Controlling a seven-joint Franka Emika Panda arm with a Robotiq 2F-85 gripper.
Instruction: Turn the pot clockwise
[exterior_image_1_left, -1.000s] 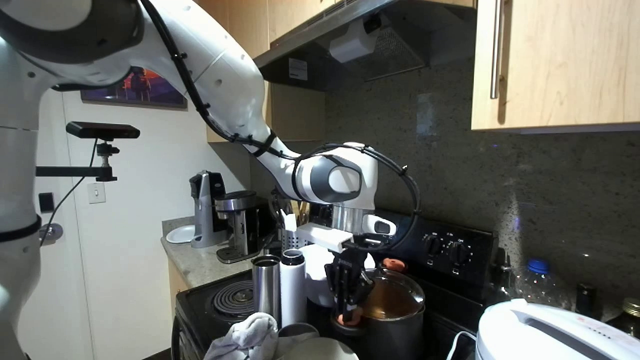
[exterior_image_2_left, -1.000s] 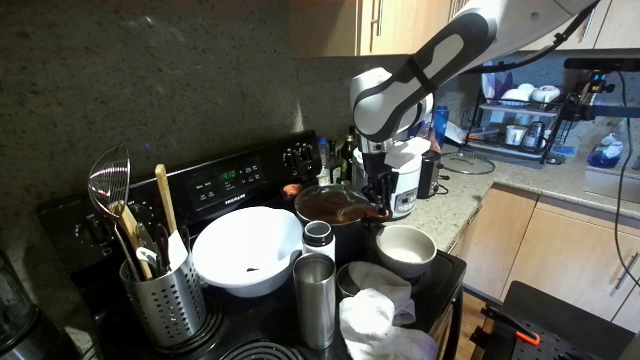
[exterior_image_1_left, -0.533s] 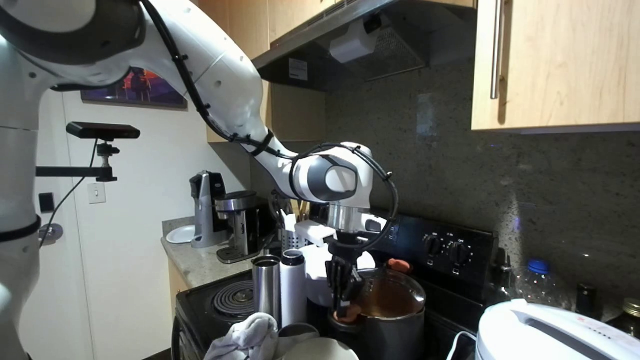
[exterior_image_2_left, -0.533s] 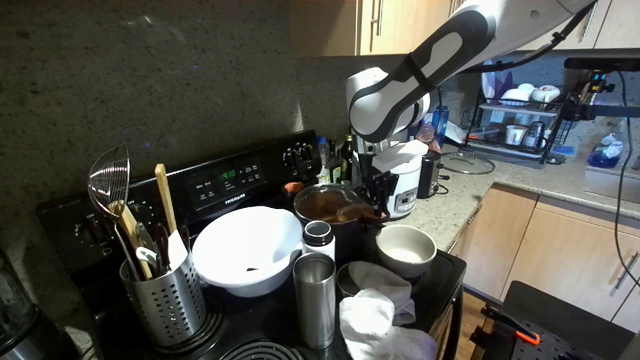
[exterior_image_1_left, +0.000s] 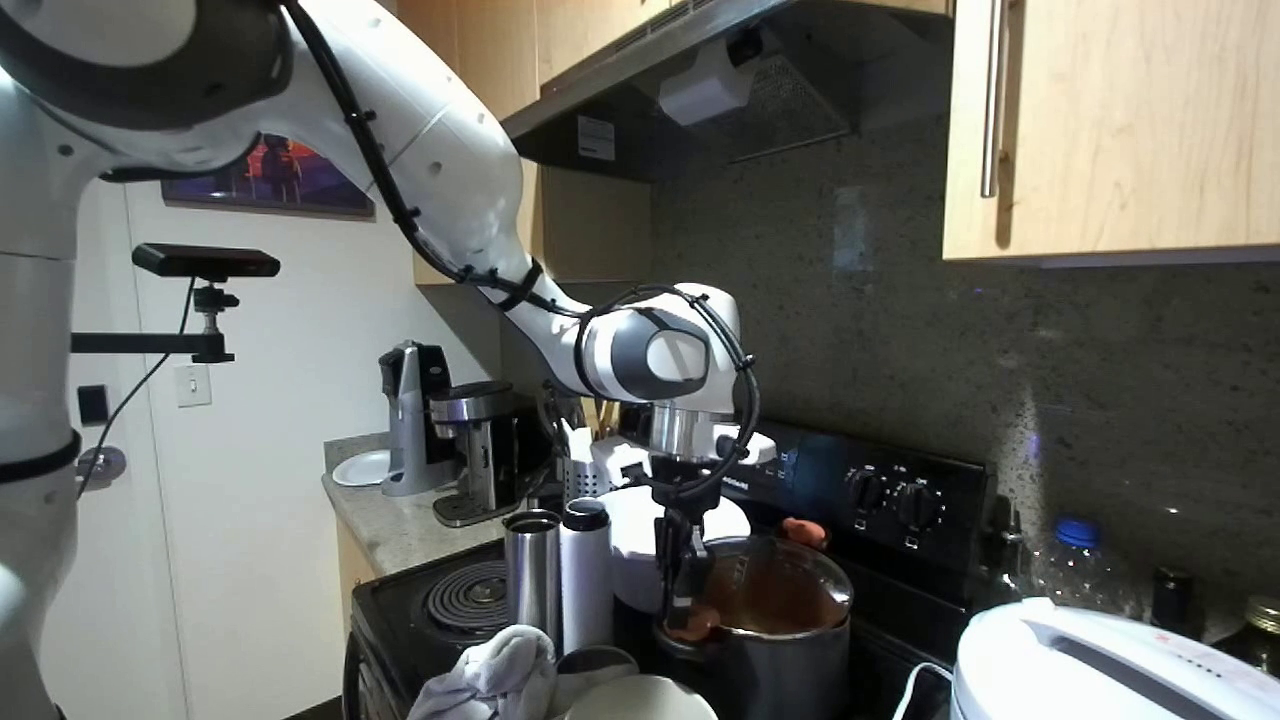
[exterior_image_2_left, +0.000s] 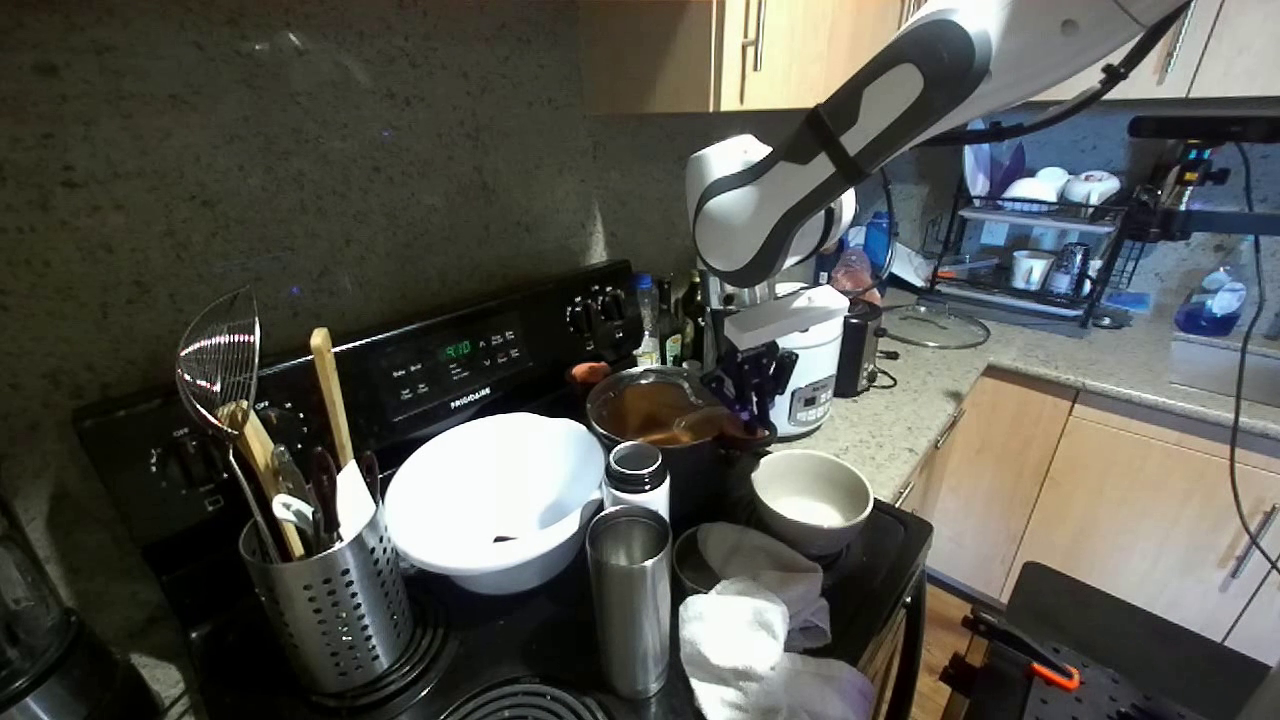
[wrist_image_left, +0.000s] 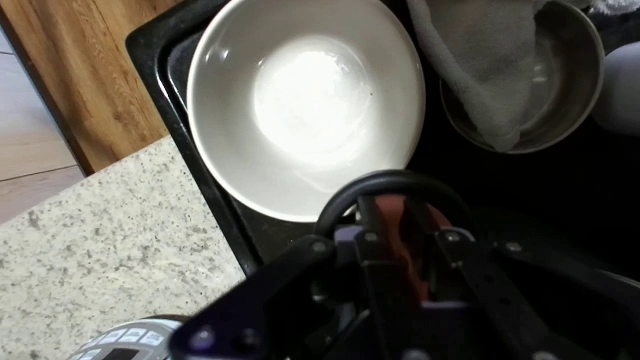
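In both exterior views the pot (exterior_image_1_left: 795, 670) sits on the black stove (exterior_image_1_left: 395, 600), near the big white bowl (exterior_image_2_left: 480, 490). The gripper (wrist_image_left: 393, 207) points down onto an orange-covered handle (exterior_image_1_left: 703, 620) at the pot's side. In the wrist view the fingers (wrist_image_left: 369, 220) stand on both sides of the orange part and look clamped on it, though it is so dark there that I can't be fully sure. The other handle (exterior_image_1_left: 803, 532) sticks out on the opposite side of the pot, with nothing holding it.

I think the step in hand is the end of the turn, with the clamped handle as the part to turn by. Next, the gripper needs to open and let go of the handle.
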